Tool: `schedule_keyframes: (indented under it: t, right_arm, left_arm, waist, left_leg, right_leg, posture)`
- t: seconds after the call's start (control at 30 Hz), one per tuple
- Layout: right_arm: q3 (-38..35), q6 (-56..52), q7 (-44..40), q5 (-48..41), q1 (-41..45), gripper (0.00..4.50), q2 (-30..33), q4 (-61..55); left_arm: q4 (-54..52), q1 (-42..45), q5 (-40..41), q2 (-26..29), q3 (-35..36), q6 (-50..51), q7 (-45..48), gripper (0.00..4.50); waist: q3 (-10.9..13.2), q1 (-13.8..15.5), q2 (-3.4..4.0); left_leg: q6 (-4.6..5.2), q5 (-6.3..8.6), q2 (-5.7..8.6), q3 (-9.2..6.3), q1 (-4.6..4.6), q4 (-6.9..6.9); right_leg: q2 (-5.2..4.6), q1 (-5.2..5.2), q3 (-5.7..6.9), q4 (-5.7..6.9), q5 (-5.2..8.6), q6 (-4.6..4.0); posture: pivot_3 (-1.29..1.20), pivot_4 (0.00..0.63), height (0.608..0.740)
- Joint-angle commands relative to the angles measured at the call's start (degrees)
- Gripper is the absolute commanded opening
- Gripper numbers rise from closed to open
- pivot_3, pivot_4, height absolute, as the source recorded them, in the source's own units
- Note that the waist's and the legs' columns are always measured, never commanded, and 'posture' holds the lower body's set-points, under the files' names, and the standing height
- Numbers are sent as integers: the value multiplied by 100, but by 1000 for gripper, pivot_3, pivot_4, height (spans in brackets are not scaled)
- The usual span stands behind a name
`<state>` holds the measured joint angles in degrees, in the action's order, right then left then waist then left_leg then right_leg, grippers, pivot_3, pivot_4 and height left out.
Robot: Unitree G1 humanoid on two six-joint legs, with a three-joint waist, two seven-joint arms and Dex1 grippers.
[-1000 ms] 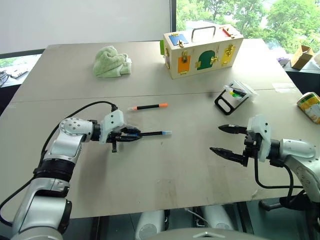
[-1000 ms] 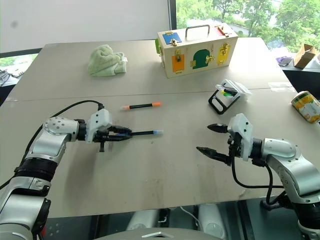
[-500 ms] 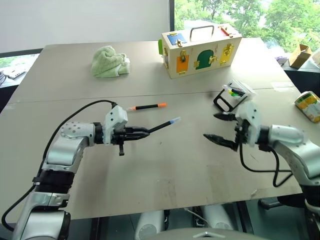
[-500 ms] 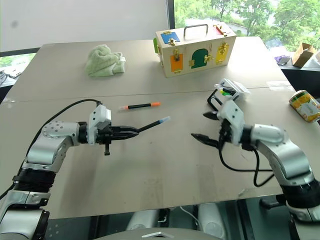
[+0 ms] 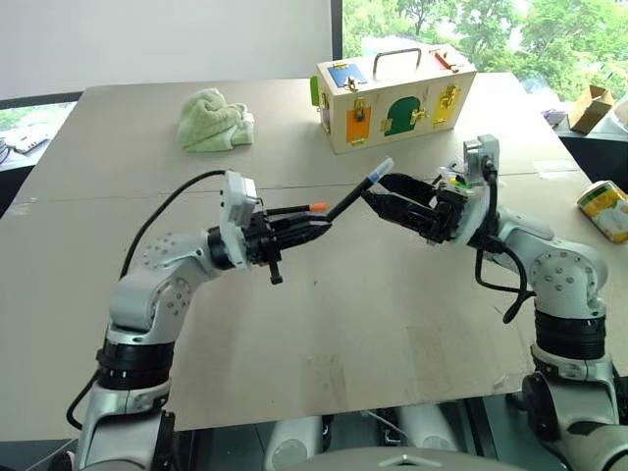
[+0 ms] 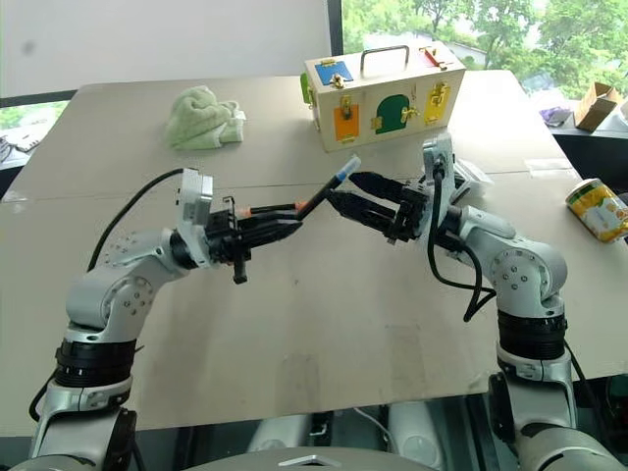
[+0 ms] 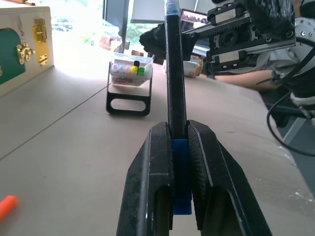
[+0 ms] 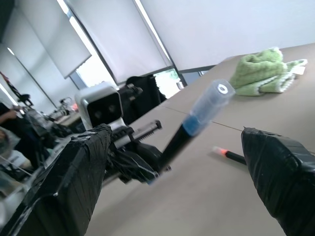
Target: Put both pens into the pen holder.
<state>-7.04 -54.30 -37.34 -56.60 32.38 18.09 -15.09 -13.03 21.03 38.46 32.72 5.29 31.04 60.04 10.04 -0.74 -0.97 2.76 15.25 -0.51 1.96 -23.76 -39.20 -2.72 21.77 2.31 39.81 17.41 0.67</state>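
The left gripper [image 5: 316, 227] is clamping the blue pen [image 5: 355, 192] by its lower blue end, both fingers pressing tight against the barrel. It is holding the pen above the table [image 5: 324, 324], tilted up and toward the right, its clear-capped tip [image 8: 211, 100] pointing at the right gripper [image 5: 378, 194].

The right gripper is hanging with its 2 fingers spread wide apart, gripping nothing. In the right wrist view the pen tip is sitting in the gap between the fingers [image 8: 74, 177], touching neither.

The orange pen [image 5: 299, 208] is lying flat on the table, just behind the left gripper in the head views, its orange cap [image 7: 6, 206] pointing right.

The holder [image 7: 129, 78] is standing on the table past the right gripper, a clear tray on a black loop frame with coloured markers showing at its top. In the head views the right wrist is covering most of it. Neither pen is in it.

A wooden box [image 5: 395, 96] with coloured doors is sitting at the far side of the table, a green towel [image 5: 215, 120] to its left, and a can [image 5: 605, 209] near the right edge.
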Motion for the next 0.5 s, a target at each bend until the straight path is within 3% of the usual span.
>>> schedule_keyframes:
  t: [0.03,0.1,0.17,0.23,0.3,0.4,0.47,0.5]
  right_arm:
    - [126,4,79,-69,80,4500,-27,-187]
    - [137,32,135,-94,140,4500,-90,-122]
    - [141,81,186,-72,202,3958,-142,-61]
    - [131,105,211,-81,237,3199,-172,-38]
    - [88,95,245,-176,264,2096,-221,-32]
    - [34,68,277,-284,280,826,-247,-29]
    - [54,71,283,-278,250,129,-224,-48]
    - [58,72,292,-282,246,128,-216,-44]
  left_arm:
    - [-248,46,132,-105,3,7,-172,102]
    - [-248,64,177,-200,-24,33,-249,102]
    - [-239,48,130,-221,-87,25,-264,0]
    - [-232,30,128,-237,-106,23,-290,0]
    - [-233,-6,153,-238,-116,49,-302,0]
    - [-197,-13,145,-228,-162,87,-317,0]
    - [-166,0,169,-247,-152,143,-376,0]
    - [-100,18,169,-246,-159,173,-373,0]
  waist:
    - [0,4,1]
    - [0,10,0]
    - [0,9,1]
    - [0,8,0]
    - [0,8,0]
    - [0,8,1]
    - [0,7,1]
    - [0,7,0]
  left_leg:
    - [0,0,1,0,4,0]
    - [1,0,2,0,4,-3]
    - [1,1,3,0,4,-3]
    - [1,0,3,0,3,-2]
    - [0,0,3,0,3,-2]
    - [0,0,3,1,0,-1]
    - [0,0,3,1,1,-1]
    - [0,0,3,1,1,-1]
  right_leg:
    - [0,-3,-1,3,0,0]
    - [-1,-2,-1,5,-1,0]
    - [0,-2,-1,5,-1,0]
    - [1,-1,-2,5,-1,0]
    - [3,0,-3,3,0,0]
    - [2,0,-4,-1,0,0]
    - [3,0,-4,-1,0,0]
    - [2,0,-4,-1,0,0]
  posture:
    - [0,150,740]
    - [0,150,740]
    - [0,150,740]
    - [0,150,740]
    - [0,150,740]
    - [0,150,740]
    - [0,150,740]
    - [0,150,740]
